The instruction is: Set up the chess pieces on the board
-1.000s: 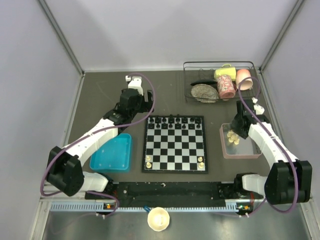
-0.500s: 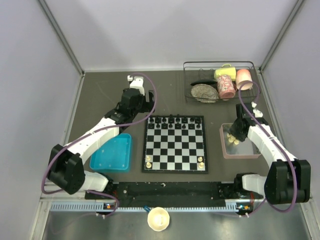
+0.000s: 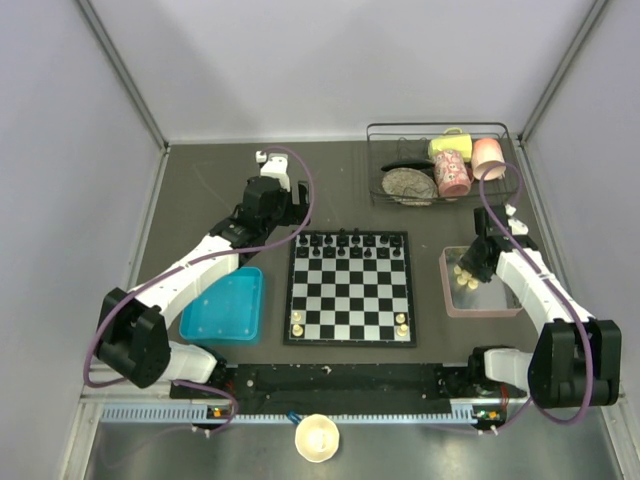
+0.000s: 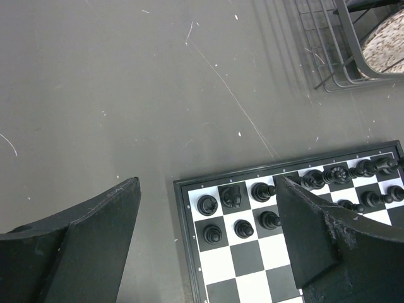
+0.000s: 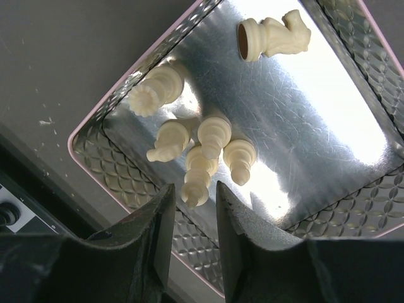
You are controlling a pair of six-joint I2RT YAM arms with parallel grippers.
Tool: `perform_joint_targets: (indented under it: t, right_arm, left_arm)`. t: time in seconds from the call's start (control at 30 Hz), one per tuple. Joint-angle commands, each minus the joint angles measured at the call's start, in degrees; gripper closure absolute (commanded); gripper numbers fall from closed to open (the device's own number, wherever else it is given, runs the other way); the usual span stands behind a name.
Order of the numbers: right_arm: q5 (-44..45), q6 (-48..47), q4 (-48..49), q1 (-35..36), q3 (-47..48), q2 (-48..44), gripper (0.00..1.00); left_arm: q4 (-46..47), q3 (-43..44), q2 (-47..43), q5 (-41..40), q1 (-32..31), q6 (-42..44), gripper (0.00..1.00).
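The board [image 3: 350, 300] lies mid-table, with black pieces [image 3: 350, 243] along its far rows and cream chess pieces at the near corners [image 3: 297, 322] [image 3: 401, 322]. Several more cream pieces [image 5: 201, 170] are in the pinkish tray [image 5: 107, 145], a knight [image 5: 274, 36] apart from them. My right gripper [image 5: 195, 189] hangs low over that tray. Its jaws are narrow, either side of one standing piece's tip, with thin gaps showing. My left gripper [image 4: 207, 183] is wide open above the board's far left corner [image 4: 246, 255], holding nothing.
A blue tray [image 3: 225, 305] sits left of the board. A wire rack [image 3: 440, 165] with cups and a plate stands at the back right. A cream bowl [image 3: 317, 437] rests at the front edge, beyond the arm bases.
My right gripper has moved slightly lower over the tray and its jaws have narrowed around a cream piece. The left arm has hardly moved.
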Motion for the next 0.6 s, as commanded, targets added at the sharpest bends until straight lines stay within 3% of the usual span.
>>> perform_joint_targets:
  t: [0.0, 0.57]
  right_arm:
    - [1.5, 0.3, 0.5, -0.9, -0.3, -0.7, 0.69]
    - [1.8, 0.2, 0.7, -1.1, -1.0, 0.1, 0.75]
  left_arm:
    - [1.8, 1.9, 0.0, 1.0, -0.3, 0.3, 0.08]
    - [1.9, 2.1, 0.1, 1.3, -0.6, 0.5, 0.09]
